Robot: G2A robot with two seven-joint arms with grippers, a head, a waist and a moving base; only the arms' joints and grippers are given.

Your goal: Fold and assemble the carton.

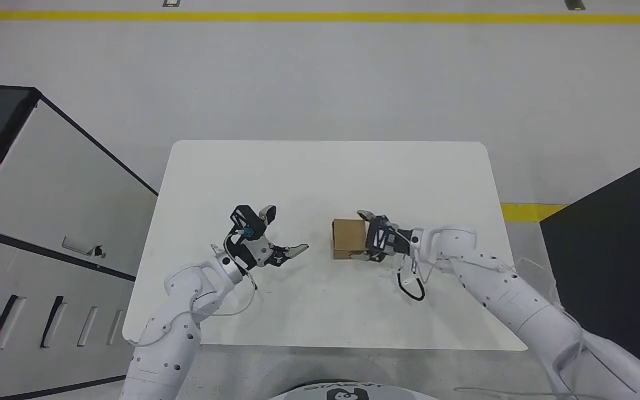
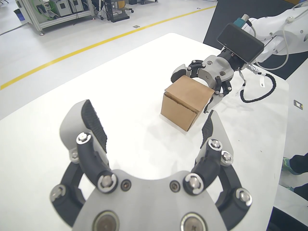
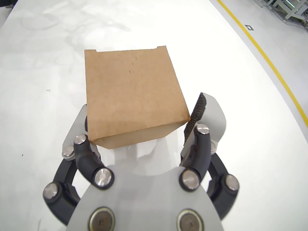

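Observation:
A small brown carton (image 1: 347, 237) (image 2: 186, 99) (image 3: 132, 92) stands closed on the white table (image 1: 300, 170), near its middle. My right gripper (image 1: 367, 237) (image 3: 144, 102) (image 2: 192, 91) is at the carton's right end, open wide, one finger on each side of the box. In the right wrist view one pad (image 3: 196, 111) meets the carton's corner. My left gripper (image 1: 283, 232) (image 2: 149, 111) hovers open a short way left of the carton, with nothing between its fingers.
A dark panel (image 1: 600, 240) stands off the table's right edge and a grey cabinet (image 1: 40, 180) off its left. A black cable loop (image 1: 408, 285) hangs from the right wrist. Bare tabletop lies behind and in front of the carton.

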